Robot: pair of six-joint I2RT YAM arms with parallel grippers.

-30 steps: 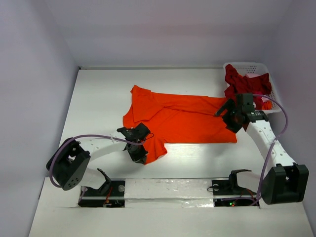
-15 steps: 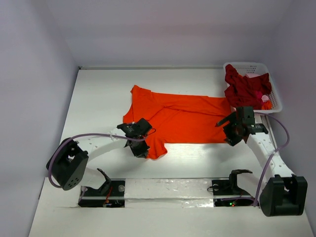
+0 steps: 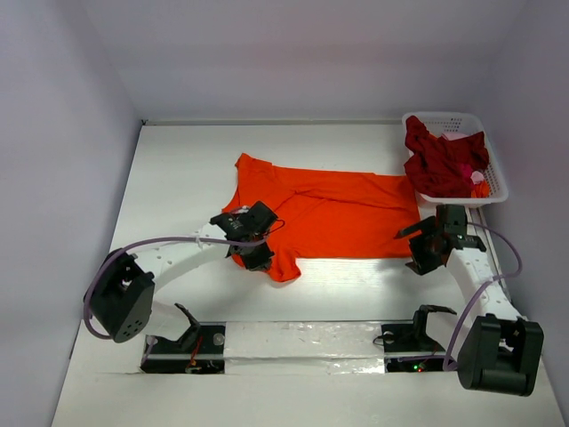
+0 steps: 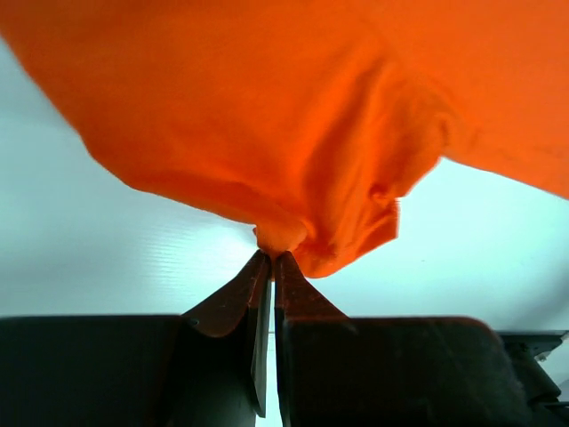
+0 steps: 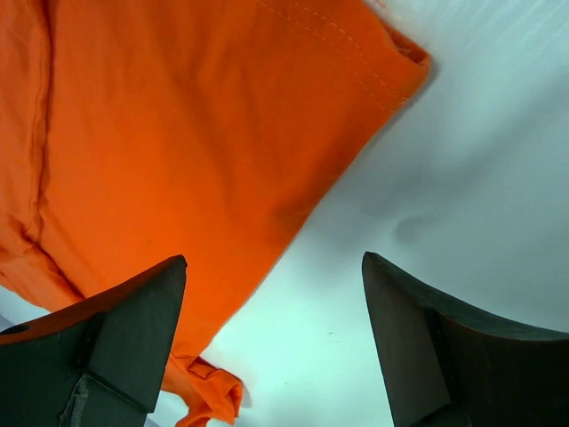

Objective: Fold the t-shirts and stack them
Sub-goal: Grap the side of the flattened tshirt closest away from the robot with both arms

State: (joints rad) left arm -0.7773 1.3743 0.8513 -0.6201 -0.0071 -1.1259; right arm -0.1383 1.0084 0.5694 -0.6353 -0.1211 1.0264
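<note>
Two arms on one orange t-shirt (image 3: 338,213), spread mid-table | left gripper (image 4: 269,260) pinched tight on its near-left flap | right gripper (image 5: 272,260) wide apart, empty, above the near-right edge | crimson t-shirt (image 3: 440,160) heaped in basket (image 3: 444,117) | step: first fold, likely; next, the right must descend and grasp cloth.

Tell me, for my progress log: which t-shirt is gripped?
The orange t-shirt, spread flat, pinched by the left gripper; the crimson t-shirt lies bunched in the basket.
</note>
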